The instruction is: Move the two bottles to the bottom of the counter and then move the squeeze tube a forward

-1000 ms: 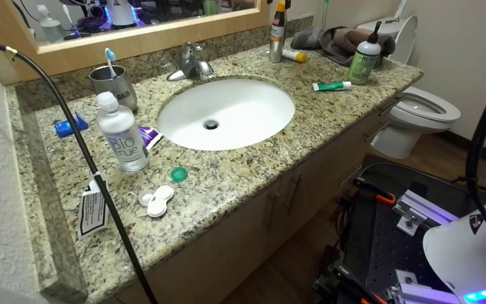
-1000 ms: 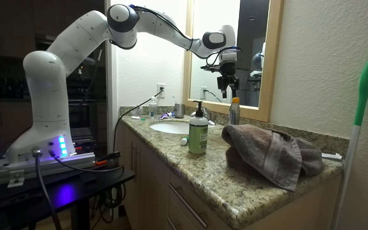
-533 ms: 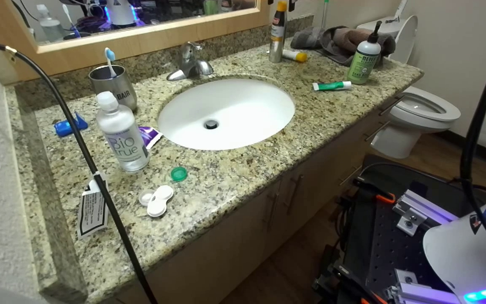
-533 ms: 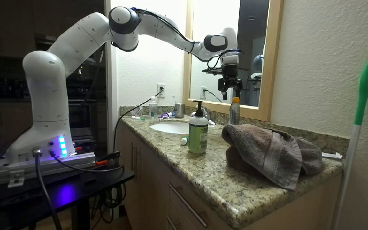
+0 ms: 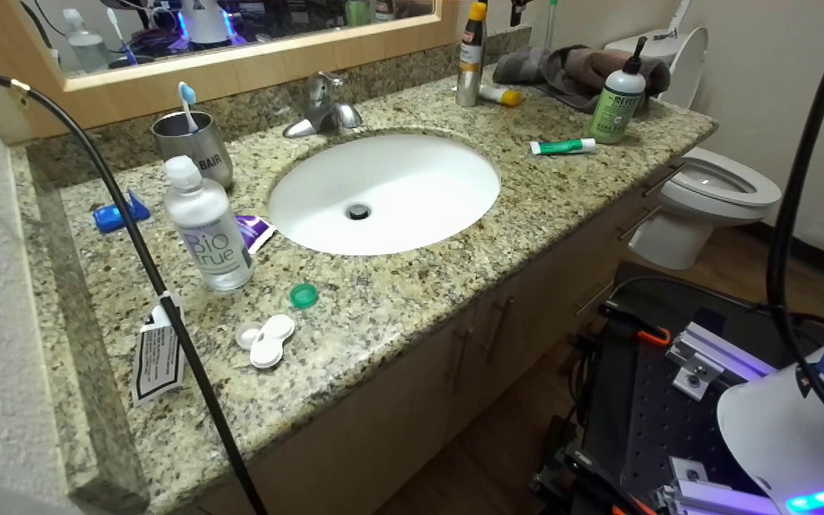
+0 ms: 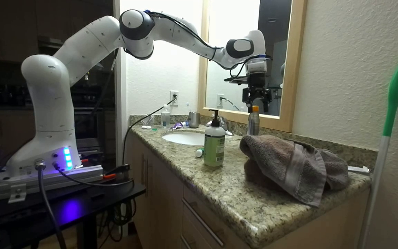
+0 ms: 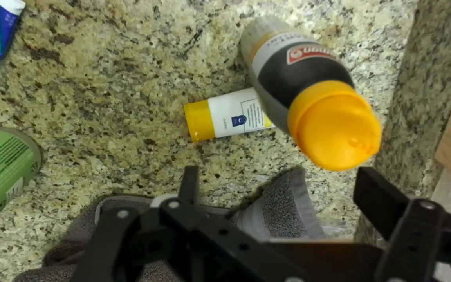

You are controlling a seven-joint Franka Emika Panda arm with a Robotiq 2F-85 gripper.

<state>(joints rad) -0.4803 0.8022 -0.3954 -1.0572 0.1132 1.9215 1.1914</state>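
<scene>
Silver-and-black orange-capped bottle (image 7: 307, 76) upright on speckled granite counter (image 5: 398, 315), gripper (image 7: 277, 182) close by, jaws wide apart, yellow-capped white tube (image 7: 233, 115) lying just beside, green soap bottle (image 5: 612, 118) standing near green tube (image 5: 562, 146).

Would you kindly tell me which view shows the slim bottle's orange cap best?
The wrist view: the orange cap appears large and unobstructed. In both exterior views it is small and seen mainly side-on.

Slim bottle (image 7: 305, 84): silver and black, yellow-orange cap (image 7: 336, 131). Pump bottle (image 6: 215, 147): green and white, black pump (image 6: 215, 119). Green tube (image 5: 562, 146): white ends. Tabletop (image 5: 412, 286): speckled beige-brown. Sink (image 5: 412, 193): white. Towel (image 6: 278, 155): grey and brown. Pincer (image 7: 277, 178): black.
</scene>
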